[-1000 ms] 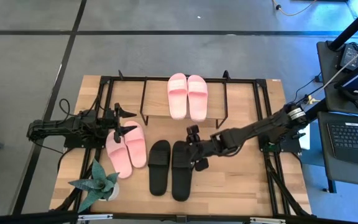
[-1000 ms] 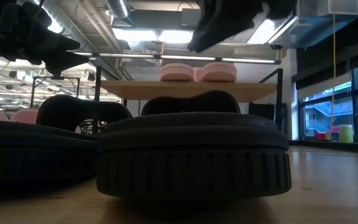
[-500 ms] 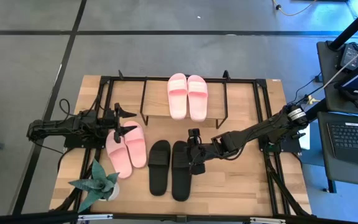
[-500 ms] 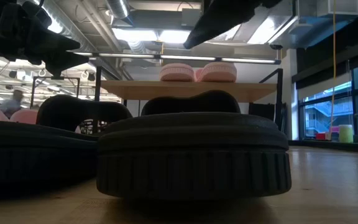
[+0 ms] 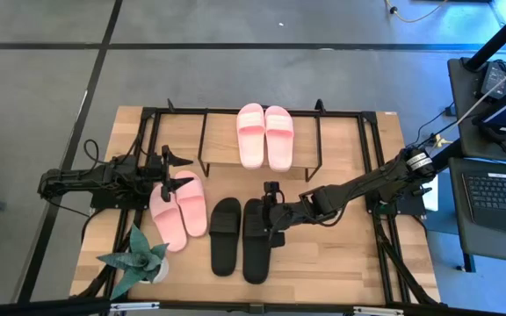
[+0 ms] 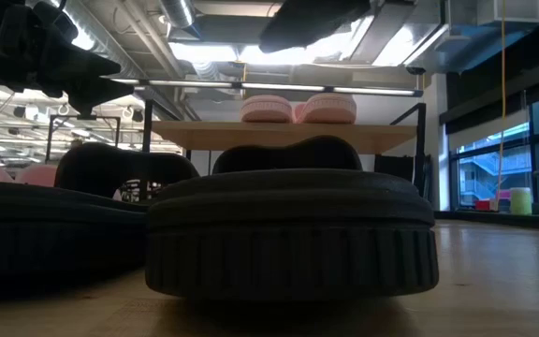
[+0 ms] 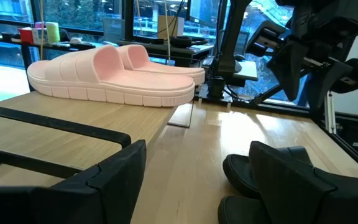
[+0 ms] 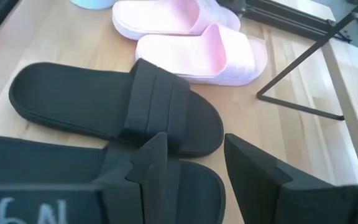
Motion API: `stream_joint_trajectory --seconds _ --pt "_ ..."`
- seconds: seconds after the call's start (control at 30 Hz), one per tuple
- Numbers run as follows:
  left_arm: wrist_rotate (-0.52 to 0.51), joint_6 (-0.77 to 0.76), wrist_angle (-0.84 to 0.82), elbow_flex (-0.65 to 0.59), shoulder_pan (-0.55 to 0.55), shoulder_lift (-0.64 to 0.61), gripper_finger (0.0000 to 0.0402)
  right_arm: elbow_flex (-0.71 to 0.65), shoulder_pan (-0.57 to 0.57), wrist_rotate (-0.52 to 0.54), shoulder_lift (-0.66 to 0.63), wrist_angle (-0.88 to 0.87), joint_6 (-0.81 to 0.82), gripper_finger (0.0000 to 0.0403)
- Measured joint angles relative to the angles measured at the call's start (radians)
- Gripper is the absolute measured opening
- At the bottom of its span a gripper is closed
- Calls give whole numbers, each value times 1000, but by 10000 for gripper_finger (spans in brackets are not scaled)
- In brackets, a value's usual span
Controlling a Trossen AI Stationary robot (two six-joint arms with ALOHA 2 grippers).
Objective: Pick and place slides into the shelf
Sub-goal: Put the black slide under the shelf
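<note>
One pink pair of slides (image 5: pixel 265 136) lies on the shelf's wooden top board (image 5: pixel 222 140), and shows in the low view as the pink pair (image 6: pixel 298 108). The second pink pair (image 5: pixel 178 209) and the black pair (image 5: pixel 240 239) lie flat on the table. My right gripper (image 5: pixel 271 212) is open and hovers over the right black slide (image 8: pixel 55 180), near its strap (image 8: pixel 114 165), touching nothing. My left gripper (image 5: pixel 179 171) is open above the pink pair on the table. Its wrist view shows the shelf pair (image 7: pixel 117 71) and the black toes (image 7: pixel 238 177).
A potted plant (image 5: pixel 139 259) stands at the table's near left corner. The shelf's black metal frame (image 5: pixel 202 162) and a leg of it (image 8: pixel 297 81) stand just beyond the slides. A laptop (image 5: pixel 497 197) sits off the table's right side. Bare wood lies to the near right (image 5: pixel 341 263).
My right gripper has barely moved, still over the right black slide, staying open. The slides have kept their places.
</note>
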Motion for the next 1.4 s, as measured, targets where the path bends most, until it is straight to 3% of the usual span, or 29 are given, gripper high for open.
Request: stream_joint_trajectory --seconds 0.37,0.63,0.77,0.93,1.13,1.4 --pt "0 1 0 0 0 0 276 0 0 3 0 11 25 171" --pt "0 1 0 0 0 0 276 0 16 2 0 10 20 270" --pt "-35 2 0 0 0 0 276 0 46 2 0 11 23 296" --pt "-112 2 0 0 0 0 276 0 113 19 0 36 9 300" --pt "-113 2 0 0 0 0 276 63 184 24 1 2 15 300" --pt "-113 1 0 0 0 0 276 74 233 162 66 -38 8 300"
